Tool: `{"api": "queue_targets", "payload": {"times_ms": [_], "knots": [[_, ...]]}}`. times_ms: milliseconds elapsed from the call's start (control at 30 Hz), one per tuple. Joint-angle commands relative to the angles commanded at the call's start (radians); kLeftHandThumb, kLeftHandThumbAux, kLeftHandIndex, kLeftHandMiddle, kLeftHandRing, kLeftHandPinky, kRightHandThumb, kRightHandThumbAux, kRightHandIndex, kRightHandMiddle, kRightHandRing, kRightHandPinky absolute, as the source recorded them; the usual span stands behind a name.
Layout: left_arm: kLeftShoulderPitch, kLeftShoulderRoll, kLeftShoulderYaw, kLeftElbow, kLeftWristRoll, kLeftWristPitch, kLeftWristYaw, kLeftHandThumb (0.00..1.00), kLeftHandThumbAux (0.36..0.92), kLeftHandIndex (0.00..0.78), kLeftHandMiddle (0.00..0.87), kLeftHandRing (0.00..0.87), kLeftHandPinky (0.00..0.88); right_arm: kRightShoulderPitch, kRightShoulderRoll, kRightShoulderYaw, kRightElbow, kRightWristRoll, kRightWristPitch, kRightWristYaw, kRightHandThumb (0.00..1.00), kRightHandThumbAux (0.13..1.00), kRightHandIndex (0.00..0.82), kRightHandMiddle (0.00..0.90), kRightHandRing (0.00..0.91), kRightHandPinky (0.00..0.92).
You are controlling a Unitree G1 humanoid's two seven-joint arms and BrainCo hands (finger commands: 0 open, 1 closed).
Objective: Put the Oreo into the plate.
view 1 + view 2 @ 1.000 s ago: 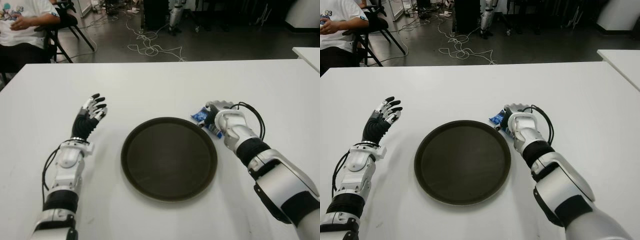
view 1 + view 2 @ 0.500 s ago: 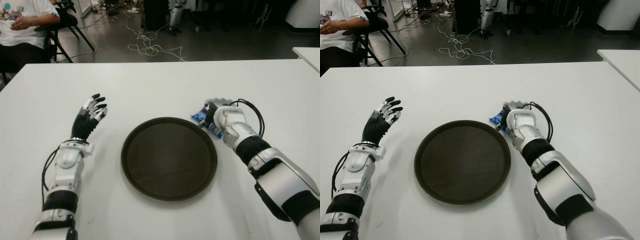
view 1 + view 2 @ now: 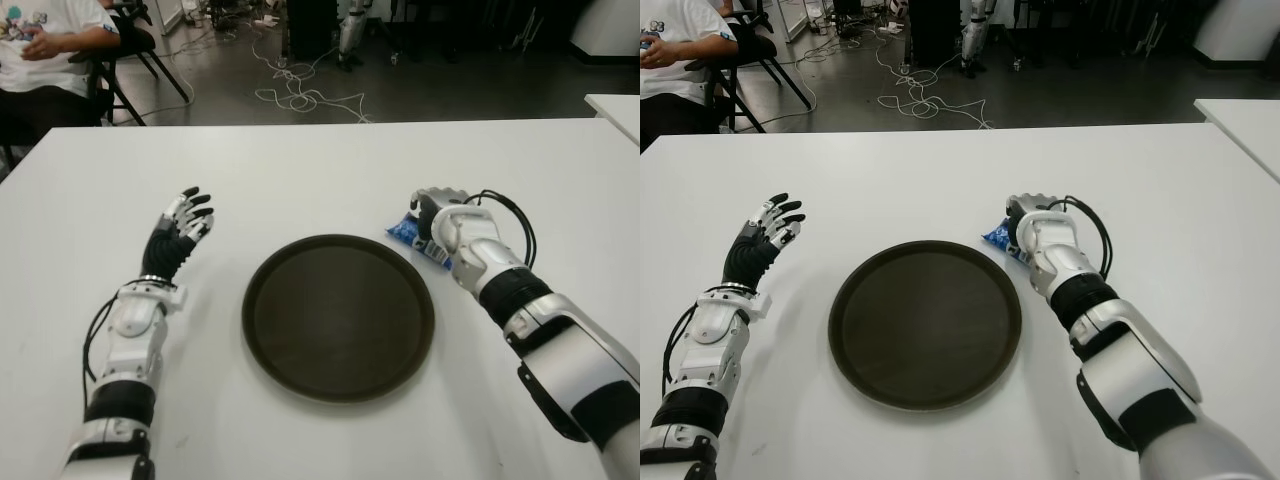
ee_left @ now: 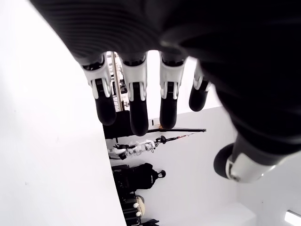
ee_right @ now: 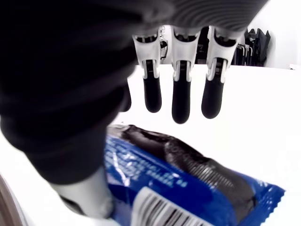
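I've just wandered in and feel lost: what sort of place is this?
Probably a robotics lab or workshop. Loose cables trail across the dark floor, a person sits watching from a chair, and a robot works at a white table with a plate.

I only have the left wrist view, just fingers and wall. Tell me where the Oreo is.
Observer: The Oreo pack lies on the white table, just off the brown plate's far right rim.
Operator: Report the right hand.
Observer: The right hand is over the pack, fingers extended and not closed around it.
Operator: Check the plate.
Observer: Nothing is in it.
Operator: And my own hand, seen from outside.
Observer: The left hand shows left of the plate, fingers spread, holding nothing.
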Motion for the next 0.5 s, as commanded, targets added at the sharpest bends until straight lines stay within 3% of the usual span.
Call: {"api": "queue_targets", "payload": {"times_ms": [500], "knots": [[0.004, 0.001, 0.004, -0.003, -0.003, -0.007, -0.011, 0.209, 0.58, 0.082, 0.175, 0.165, 0.158, -0.003, -0.016, 0.009, -0.024, -0.001, 0.011, 0.031, 0.04, 0.919, 0.4, 0.64, 0.657, 0.618]]}}
